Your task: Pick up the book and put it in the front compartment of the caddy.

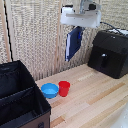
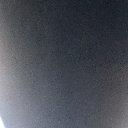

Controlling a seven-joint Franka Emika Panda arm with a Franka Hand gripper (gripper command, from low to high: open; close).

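High above the surface's [image 1: 95,95] far edge, book [image 1: 74,43] hangs upright from my tool [image 1: 76,25], clamped on its top edge. Wrist view is all dark cover, so it's close to the cam. I judge it thin, stiff, light, maybe slick; could swing. Caddy [image 1: 20,95] sits at near corner, well apart.

Wrist view filled by a blurred dark surface, nothing discernible. Caddy [image 1: 20,95] cut off at exterior view's left edge. One claw finger visible in front of book [image 1: 73,43].
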